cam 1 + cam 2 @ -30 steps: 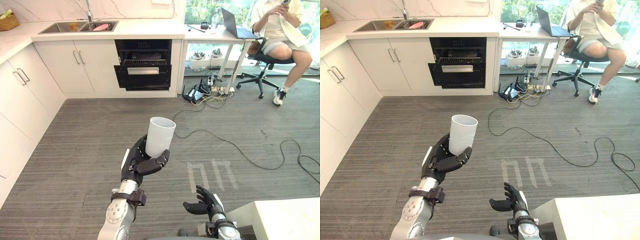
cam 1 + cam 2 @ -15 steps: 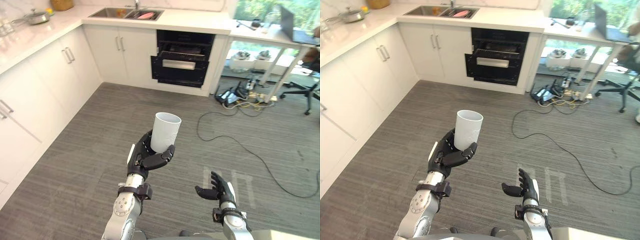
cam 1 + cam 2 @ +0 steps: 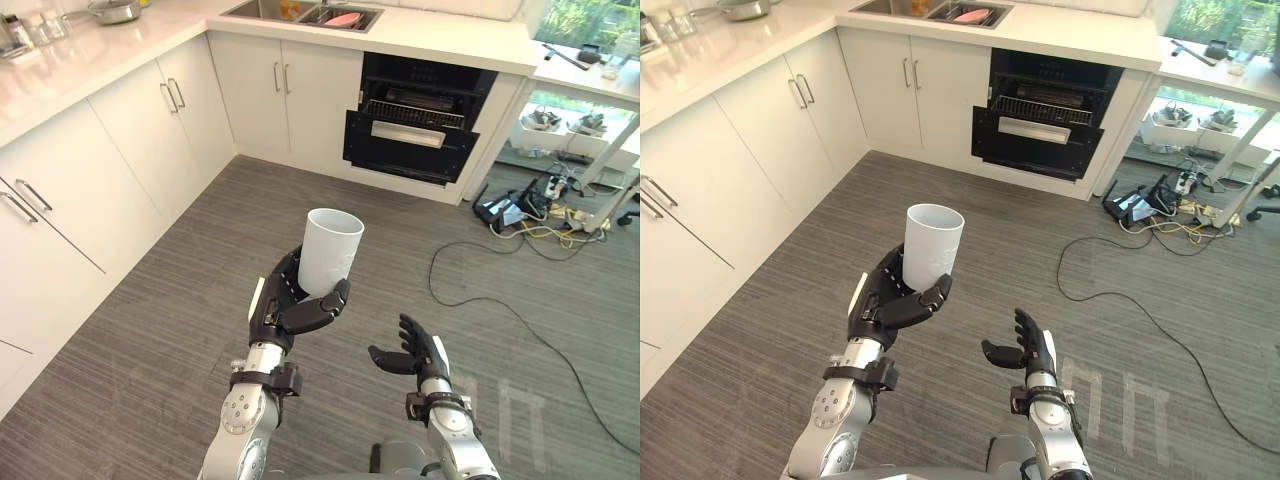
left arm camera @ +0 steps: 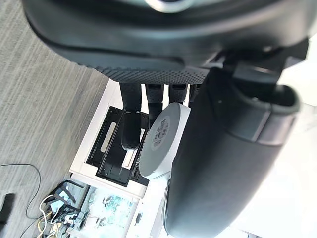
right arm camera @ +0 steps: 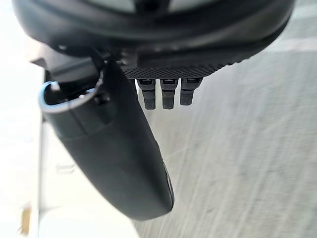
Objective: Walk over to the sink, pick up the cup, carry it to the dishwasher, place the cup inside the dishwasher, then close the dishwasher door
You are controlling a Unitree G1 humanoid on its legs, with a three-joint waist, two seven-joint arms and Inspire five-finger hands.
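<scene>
A white cup [image 3: 330, 251] stands upright in my left hand [image 3: 283, 304], whose fingers and thumb are curled round its lower part, above the grey floor. The left wrist view shows the cup's base [image 4: 161, 141] between thumb and fingers. My right hand [image 3: 412, 353] hovers open and empty, lower right of the cup. The dishwasher [image 3: 418, 132] sits under the far counter, its dark door partly open with a rack showing. The sink [image 3: 307, 13] is in the counter, up and left of the dishwasher, with a pink item in it.
White cabinets [image 3: 90, 180] run along the left and the far wall. Cables and a power strip [image 3: 530, 215] lie on the floor right of the dishwasher, with one black cable [image 3: 520, 320] trailing across the floor. A pan [image 3: 112, 10] rests on the left counter.
The camera has swung and moved closer to the kitchen: cabinets and dishwasher look larger and the seated person has left the view. The cup stays held in my left hand.
</scene>
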